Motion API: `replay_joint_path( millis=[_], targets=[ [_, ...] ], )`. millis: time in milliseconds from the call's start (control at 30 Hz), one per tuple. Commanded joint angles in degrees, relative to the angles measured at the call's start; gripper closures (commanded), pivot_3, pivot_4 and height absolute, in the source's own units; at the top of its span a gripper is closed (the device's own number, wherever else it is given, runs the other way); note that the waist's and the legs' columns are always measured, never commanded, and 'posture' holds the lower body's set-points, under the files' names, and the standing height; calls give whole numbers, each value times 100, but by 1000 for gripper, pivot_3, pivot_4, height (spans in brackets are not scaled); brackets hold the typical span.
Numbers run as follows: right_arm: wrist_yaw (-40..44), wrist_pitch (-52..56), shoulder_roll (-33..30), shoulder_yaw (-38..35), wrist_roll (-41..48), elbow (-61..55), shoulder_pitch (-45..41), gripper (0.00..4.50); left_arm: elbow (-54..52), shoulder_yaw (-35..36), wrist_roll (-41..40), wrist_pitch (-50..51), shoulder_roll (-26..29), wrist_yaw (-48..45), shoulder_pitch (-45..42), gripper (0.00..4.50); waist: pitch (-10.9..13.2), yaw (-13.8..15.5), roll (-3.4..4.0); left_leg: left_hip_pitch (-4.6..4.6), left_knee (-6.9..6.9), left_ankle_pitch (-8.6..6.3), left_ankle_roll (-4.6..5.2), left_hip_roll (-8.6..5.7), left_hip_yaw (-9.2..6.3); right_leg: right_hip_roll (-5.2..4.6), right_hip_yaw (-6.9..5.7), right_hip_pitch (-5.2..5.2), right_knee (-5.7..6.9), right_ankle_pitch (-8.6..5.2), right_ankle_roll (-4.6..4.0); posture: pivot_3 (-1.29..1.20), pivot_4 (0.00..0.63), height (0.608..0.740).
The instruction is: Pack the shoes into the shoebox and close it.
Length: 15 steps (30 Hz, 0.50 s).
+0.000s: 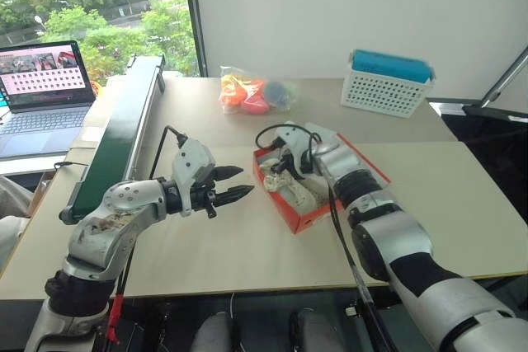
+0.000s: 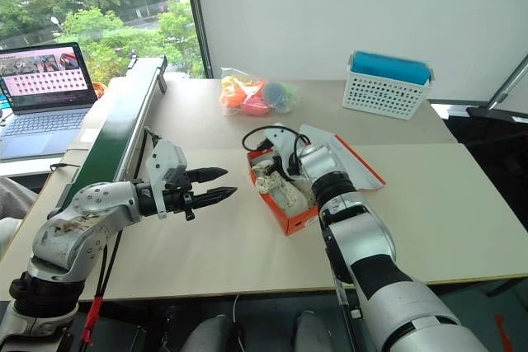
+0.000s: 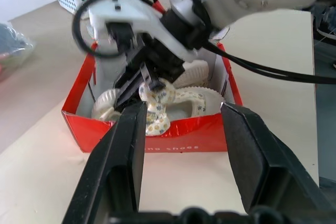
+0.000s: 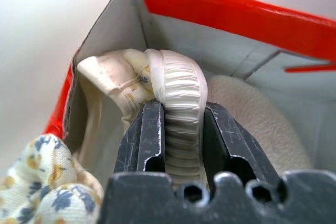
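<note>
**Second shoe going into the box, lid not yet down**

Far left: a laptop (image 1: 41, 92) sits open by the window, greenery outside. Next to it a long dark green conveyor (image 1: 120, 133) runs along the table's left edge.

The left gripper (image 1: 233, 185) hovers over bare tabletop, fingers parted, nothing between them, pointing toward the box.

Centre: the shoebox (image 3: 157, 135) lies open on the beige table (image 1: 462, 204), its red lid folded back on the right side. The shoes (image 3: 184, 95) are inside it. The right gripper (image 4: 181, 129) reaches down into the box, fingers pinched on the ribbed sole edge of one shoe, close to a box corner; the other shoe lies just beside.

Judgement: placing step, nearly done. Next, let go, draw the gripper clear of the box walls, then swing the lid over. Floral fabric hangs over the near wall and might catch.

Further back: bagged orange and blue toys (image 1: 256, 92). Right: white perforated basket (image 1: 386, 88) against a plain white wall.
</note>
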Motion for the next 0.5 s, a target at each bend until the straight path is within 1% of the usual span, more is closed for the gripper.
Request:
replay_joint_path(
  millis=[33,133,267,367,500],
  targets=[
    [229,1201,-281,-243,451,-1161,115,3761,-106,6,-31,3,-8,8,-147,2145,17,14,6,-17,0,1,1,-1,0,0,0,-16,3,0,0,0,150,699],
    [285,1953,-502,-211,657,-2117,287,3761,-38,-30,-11,-21,-22,-21,-193,2145,56,14,8,-77,12,4,4,-10,1,-5,2,-74,31,2,3,0,150,699],
    [227,2641,-686,-185,923,-3032,456,3761,17,-79,-7,-35,-45,-51,-251,2145,120,11,14,-95,14,4,6,-11,5,-5,2,-95,37,0,5,0,150,699],
    [113,2912,-753,-267,1082,-3344,466,3761,49,-94,-14,-41,-48,-76,-282,2145,154,13,12,-96,15,5,8,-11,7,-4,2,-97,40,0,6,0,150,699],
    [-37,3104,-841,-439,1287,-3452,353,3761,80,-98,-9,-46,-34,-100,-295,2145,165,16,10,-97,16,6,9,-13,8,-3,2,-98,41,-1,9,0,150,699]
  ],
)
